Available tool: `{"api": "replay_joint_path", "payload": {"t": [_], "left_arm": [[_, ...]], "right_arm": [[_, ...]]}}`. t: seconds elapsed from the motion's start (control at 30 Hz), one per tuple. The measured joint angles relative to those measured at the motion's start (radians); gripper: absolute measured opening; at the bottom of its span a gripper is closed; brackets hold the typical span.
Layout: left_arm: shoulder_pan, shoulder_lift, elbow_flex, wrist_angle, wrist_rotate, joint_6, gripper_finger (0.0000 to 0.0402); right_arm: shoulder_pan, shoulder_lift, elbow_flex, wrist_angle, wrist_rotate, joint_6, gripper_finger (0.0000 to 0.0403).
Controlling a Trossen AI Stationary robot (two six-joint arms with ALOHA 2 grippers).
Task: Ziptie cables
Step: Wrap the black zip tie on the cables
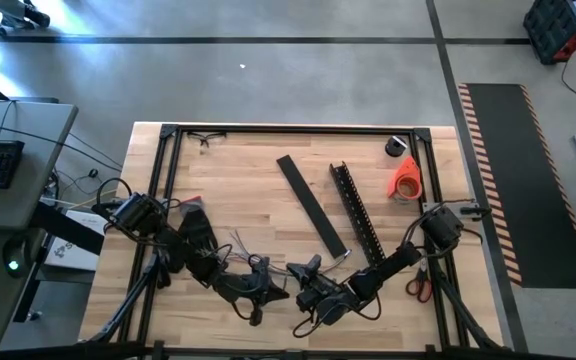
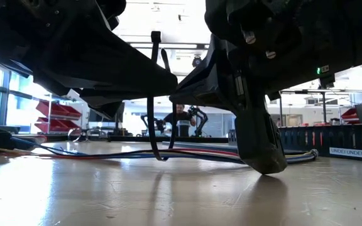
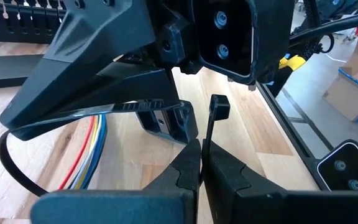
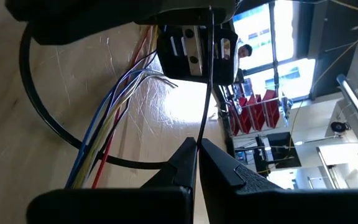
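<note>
The left gripper (image 1: 260,287) is clamped on the zip tie's head end; the cables (image 2: 187,152) lie on the table inside its loop; the right gripper (image 1: 306,285) pinches the zip tie (image 2: 152,100) tail; pull steadily, keeping wires gathered; channel bar (image 1: 356,213) and scissors (image 1: 418,288) sit clear.

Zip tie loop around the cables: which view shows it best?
Right wrist view: the zip tie curves openly around the cables. Low view shows it edge-on; left wrist view part of the loop; high view hides it.
</note>
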Motion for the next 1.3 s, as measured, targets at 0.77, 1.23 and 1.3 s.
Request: {"api": "replay_joint_path", "payload": {"t": [0.77, 1.23, 1.3], "left_arm": [[0.007, 0.000, 0.000, 0.007, -0.002, -0.023, 0.0000], [0.006, 0.000, 0.000, 0.006, 0.000, -0.023, 0.0000], [0.006, 0.000, 0.000, 0.006, 0.000, -0.023, 0.0000]], "right_arm": [[0.000, 0.000, 0.000, 0.023, -0.027, -0.014, 0.0000], [0.001, 0.000, 0.001, 0.040, -0.028, -0.007, 0.0000], [0.004, 0.000, 0.001, 0.060, -0.028, -0.012, 0.0000]]}}
